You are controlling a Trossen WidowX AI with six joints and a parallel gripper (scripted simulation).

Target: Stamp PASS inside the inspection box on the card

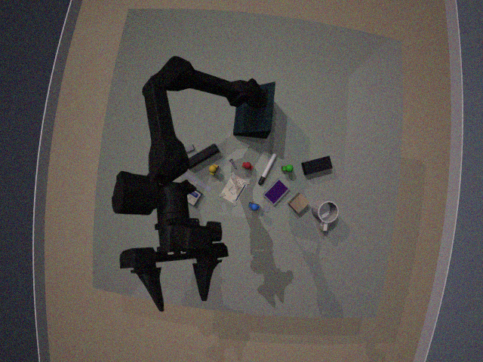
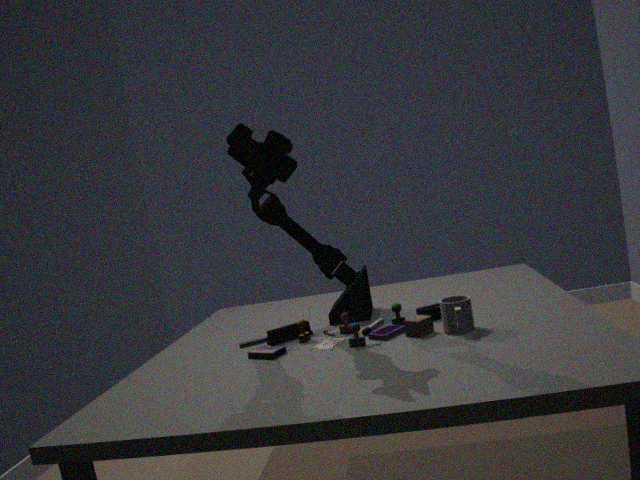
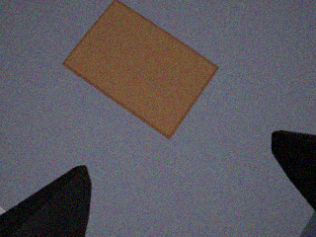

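Note:
My gripper [image 1: 183, 305] [image 3: 182, 158] is open and empty, raised high and far from the bench items. Four small stamps stand on the bench, with yellow [image 1: 213, 169] [image 2: 302, 338], red [image 1: 247, 165] [image 2: 344, 316], green [image 1: 288, 168] [image 2: 396, 307] and blue [image 1: 253, 206] [image 2: 354, 328] knobs; their lettering is hidden, so I cannot tell which is PASS. The pale card [image 1: 233, 189] [image 2: 328, 343] lies between the yellow and blue stamps, its marks too small to read. The purple ink pad [image 1: 276, 192] [image 2: 386, 331] lies open to its right in the top view.
A marker [image 1: 267, 169], wooden block [image 1: 299, 204] [image 2: 419, 327], mug [image 2: 456, 316], black block [image 1: 316, 167] and black bar [image 1: 204, 155] [image 2: 288, 333] surround the stamps. A small white-topped box [image 1: 193, 197] [image 2: 266, 352] lies beside the arm. The wrist view shows an orange panel [image 3: 140, 69].

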